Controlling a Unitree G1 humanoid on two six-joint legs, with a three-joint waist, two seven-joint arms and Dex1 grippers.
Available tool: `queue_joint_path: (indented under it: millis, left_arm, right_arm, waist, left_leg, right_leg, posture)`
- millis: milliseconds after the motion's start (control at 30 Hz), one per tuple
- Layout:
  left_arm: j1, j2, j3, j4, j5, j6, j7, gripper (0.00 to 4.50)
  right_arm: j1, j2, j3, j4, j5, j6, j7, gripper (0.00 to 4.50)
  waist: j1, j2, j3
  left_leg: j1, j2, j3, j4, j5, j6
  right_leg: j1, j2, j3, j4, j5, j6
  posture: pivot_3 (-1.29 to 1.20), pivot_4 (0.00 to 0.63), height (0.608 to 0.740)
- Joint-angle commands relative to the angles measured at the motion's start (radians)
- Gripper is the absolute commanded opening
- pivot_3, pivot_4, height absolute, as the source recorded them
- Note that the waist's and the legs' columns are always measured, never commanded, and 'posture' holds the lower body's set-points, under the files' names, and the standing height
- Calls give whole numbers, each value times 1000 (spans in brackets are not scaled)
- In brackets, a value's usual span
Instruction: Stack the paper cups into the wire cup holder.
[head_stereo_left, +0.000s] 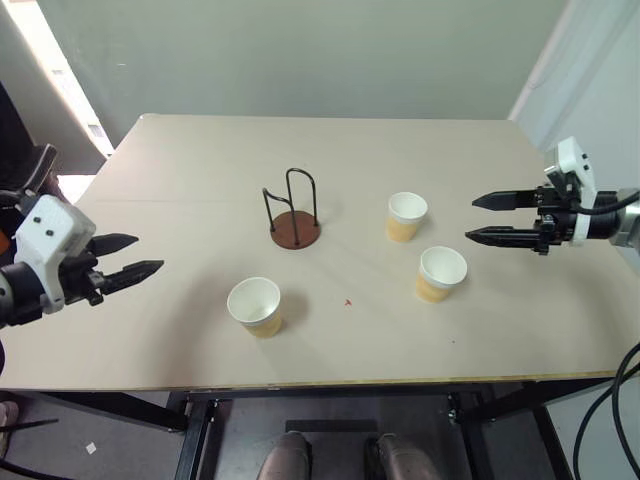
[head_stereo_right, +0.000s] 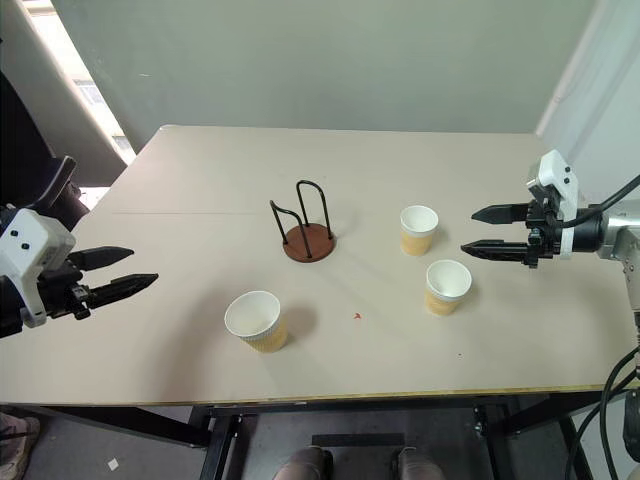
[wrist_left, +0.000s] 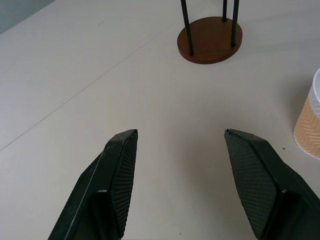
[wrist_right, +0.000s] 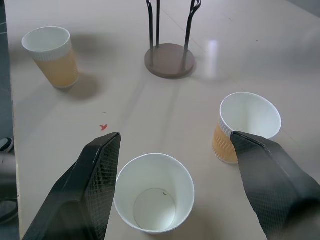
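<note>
Three paper cups stand upright on the table: one near the front left (head_stereo_left: 255, 305), one right of centre (head_stereo_left: 406, 216), and one nearer the front right (head_stereo_left: 441, 273). The wire cup holder (head_stereo_left: 294, 212) stands empty at the table's middle, its reddish-brown base (wrist_left: 210, 39) under two black wire loops. My left gripper (head_stereo_left: 132, 256) hovers open over the table's left edge, pointing toward the holder, nothing between its fingers. My right gripper (head_stereo_left: 483, 218) hangs open at the right, just right of the two right-hand cups. In the right wrist view the nearest cup (wrist_right: 154, 192) sits between its fingers (wrist_right: 90, 185), lower down.
The tan table (head_stereo_left: 200, 170) has bare room at the back and left. A small red mark (head_stereo_left: 348, 302) lies near the front centre. Black cables (head_stereo_left: 610, 410) hang off the right edge.
</note>
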Motion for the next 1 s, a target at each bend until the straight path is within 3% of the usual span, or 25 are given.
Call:
queue_joint_path:
  millis: [33, 333, 567, 667, 800, 900, 1000]
  left_arm:
    - [4, 6, 47, -28, -7, -5, 0, 2952]
    - [-47, 1, 11, -20, -7, -16, 27, 2952]
    - [-230, -46, -178, 73, 42, -79, 65, 2952]
    - [-392, -109, -313, 183, 133, -119, 137, 2952]
    - [-635, -282, -463, 410, 222, -201, 203, 2952]
    - [-746, -380, -491, 544, 216, -232, 176, 2952]
    - [-801, -407, -536, 656, 253, -284, 134, 2952]
  right_arm:
    - [-26, -8, -11, -4, 0, -14, 8, 3638]
    - [-37, -7, -10, -1, -2, -15, 6, 3638]
    - [-36, 12, -34, -78, 28, 16, -29, 3638]
    - [-23, 50, -34, -144, 34, 31, -92, 3638]
    - [9, 99, -37, -236, 58, 74, -158, 3638]
    - [27, 117, -45, -280, 68, 94, -195, 3638]
    - [47, 124, -62, -320, 82, 119, -237, 3638]
  waist:
    - [0, 0, 0]
    - [1, 0, 0]
    - [4, 0, 0]
    - [8, 0, 0]
    - [16, 0, 0]
    - [16, 0, 0]
    - [10, 0, 0]
  left_leg:
    - [0, 0, 0, 0, 0, 0]
    - [0, 0, 0, 0, 0, 0]
    - [0, 0, 0, 1, 1, 0]
    - [1, 0, 0, 1, 1, 0]
    - [0, -1, -1, 3, 3, 0]
    - [-2, -1, -1, 6, 3, 2]
    - [-4, -2, 0, 8, 2, 3]
  right_leg:
    - [0, 0, 0, 0, 0, 0]
    - [0, 0, 0, 0, 0, 0]
    - [0, 0, 0, 1, 0, 0]
    - [1, -1, -1, 2, 2, 3]
    - [2, -2, -1, 2, 6, 8]
    - [3, -2, -2, -1, 9, 14]
    - [2, -2, -1, -3, 11, 16]
  posture:
    - [0, 150, 740]
    - [0, 150, 740]
    - [0, 150, 740]
    - [0, 150, 740]
    - [0, 150, 740]
    - [0, 150, 740]
    - [0, 150, 740]
